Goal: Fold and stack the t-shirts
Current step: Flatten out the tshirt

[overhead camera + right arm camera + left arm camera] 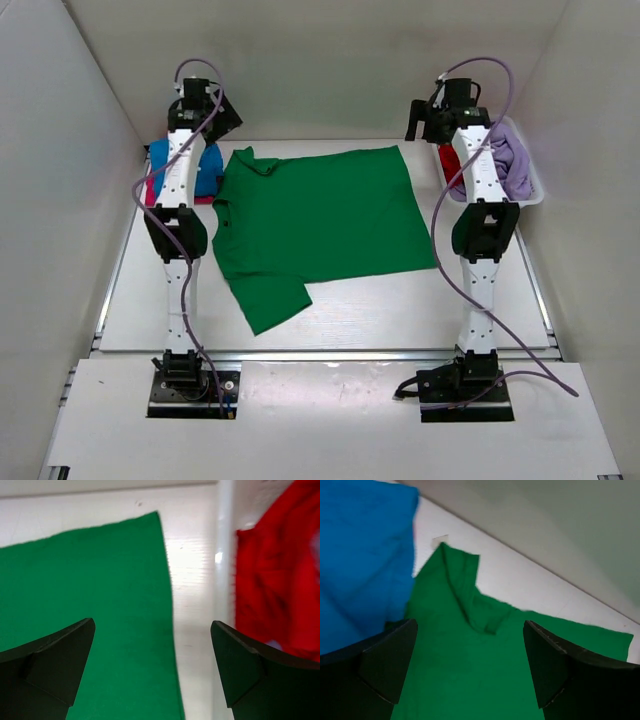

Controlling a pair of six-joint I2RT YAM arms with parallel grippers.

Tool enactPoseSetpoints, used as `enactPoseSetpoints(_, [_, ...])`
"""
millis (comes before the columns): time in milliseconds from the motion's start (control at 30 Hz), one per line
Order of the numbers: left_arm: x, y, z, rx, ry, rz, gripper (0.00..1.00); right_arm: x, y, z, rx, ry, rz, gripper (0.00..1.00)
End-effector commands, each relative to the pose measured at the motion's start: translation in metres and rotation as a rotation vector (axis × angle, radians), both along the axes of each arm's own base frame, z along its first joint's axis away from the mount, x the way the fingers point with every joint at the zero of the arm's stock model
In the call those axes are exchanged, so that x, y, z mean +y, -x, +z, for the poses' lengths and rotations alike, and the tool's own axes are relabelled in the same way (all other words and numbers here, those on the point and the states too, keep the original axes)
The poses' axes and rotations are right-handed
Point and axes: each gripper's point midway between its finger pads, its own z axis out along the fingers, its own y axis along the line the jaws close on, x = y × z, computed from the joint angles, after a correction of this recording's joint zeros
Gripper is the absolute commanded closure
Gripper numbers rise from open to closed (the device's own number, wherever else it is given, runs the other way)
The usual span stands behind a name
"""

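- White, smooth counter (400,310), boxed in by plain pale walls.
- Green t-shirt (320,220) lies spread flat mid-counter, its cloth matte, one sleeve pointing toward the near edge.
- Blue tee (360,555) sits at the far-left corner.
- White basket (530,195) at the far-right corner holds a crumpled red tee (270,580) and a lilac tee (515,165).
- Left fingers (385,665) and right fingers (55,655), dark wedges, spread wide and empty.
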Motion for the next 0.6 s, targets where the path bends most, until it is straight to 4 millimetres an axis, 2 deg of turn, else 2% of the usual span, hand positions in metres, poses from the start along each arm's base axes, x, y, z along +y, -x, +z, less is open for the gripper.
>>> enactPoseSetpoints(0, [-0.005, 0.046, 0.071, -0.003, -0.049, -0.036, 0.02, 0.012, 0.022, 0.091, -0.156, 0.065, 0.025, 0.01])
enactPoseSetpoints(33, [-0.007, 0.066, 0.072, 0.050, -0.090, -0.050, 0.01, 0.014, 0.034, 0.090, -0.129, 0.093, 0.038, 0.01])
enactPoseSetpoints(67, [-0.007, 0.088, 0.065, 0.131, -0.121, -0.059, 0.05, 0.021, 0.041, 0.091, -0.120, 0.115, 0.040, 0.00])
enactPoseSetpoints(100, [-0.006, 0.099, 0.077, 0.134, -0.142, -0.067, 0.06, 0.018, 0.055, 0.086, -0.083, 0.161, 0.035, 0.01])
enactPoseSetpoints(133, [0.004, 0.124, 0.076, 0.207, -0.166, -0.042, 0.09, 0.013, 0.065, 0.080, -0.043, 0.183, 0.019, 0.02])
enactPoseSetpoints(167, [0.004, 0.134, 0.081, 0.213, -0.176, -0.065, 0.18, 0.010, 0.079, 0.078, -0.018, 0.204, 0.014, 0.03])
enactPoseSetpoints(200, [0.004, 0.160, 0.077, 0.269, -0.160, -0.089, 0.20, 0.008, 0.098, 0.065, 0.037, 0.218, 0.021, 0.04])
enactPoseSetpoints(233, [0.012, 0.180, 0.085, 0.271, -0.155, -0.084, 0.22, 0.007, 0.120, 0.059, 0.066, 0.197, 0.030, 0.06])
enactPoseSetpoints(267, [0.022, 0.191, 0.093, 0.261, -0.163, -0.066, 0.23, 0.004, 0.132, 0.050, 0.093, 0.182, 0.038, 0.07])
enactPoseSetpoints(300, [0.028, 0.216, 0.100, 0.265, -0.167, -0.057, 0.25, 0.005, 0.152, 0.040, 0.111, 0.161, 0.039, 0.08])
enactPoseSetpoints(333, [0.035, 0.241, 0.098, 0.272, -0.168, -0.051, 0.24, 0.003, 0.175, 0.030, 0.131, 0.155, 0.040, 0.10])
enactPoseSetpoints(367, [0.032, 0.267, 0.088, 0.282, -0.148, -0.082, 0.23, 0.006, 0.182, 0.029, 0.115, 0.158, 0.051, 0.10])
enactPoseSetpoints(400, [0.015, 0.275, 0.082, 0.265, -0.133, -0.147, 0.23, 0.003, 0.205, 0.014, 0.155, 0.158, 0.049, 0.11])
enactPoseSetpoints(433, [0.007, 0.309, 0.052, 0.330, -0.124, -0.181, 0.23, 0.006, 0.224, 0.000, 0.179, 0.156, 0.052, 0.11])
enactPoseSetpoints(467, [-0.014, 0.322, 0.040, 0.338, -0.113, -0.228, 0.23, 0.005, 0.232, -0.006, 0.192, 0.157, 0.053, 0.11])
enactPoseSetpoints(500, [-0.031, 0.349, 0.009, 0.371, -0.110, -0.270, 0.24, 0.003, 0.246, -0.023, 0.226, 0.167, 0.053, 0.12])
enactPoseSetpoints(533, [-0.033, 0.380, -0.023, 0.425, -0.109, -0.279, 0.22, 0.000, 0.263, -0.037, 0.254, 0.171, 0.041, 0.11])
enactPoseSetpoints(567, [-0.043, 0.404, -0.047, 0.453, -0.089, -0.287, 0.21, -0.003, 0.265, -0.041, 0.253, 0.176, 0.037, 0.12])
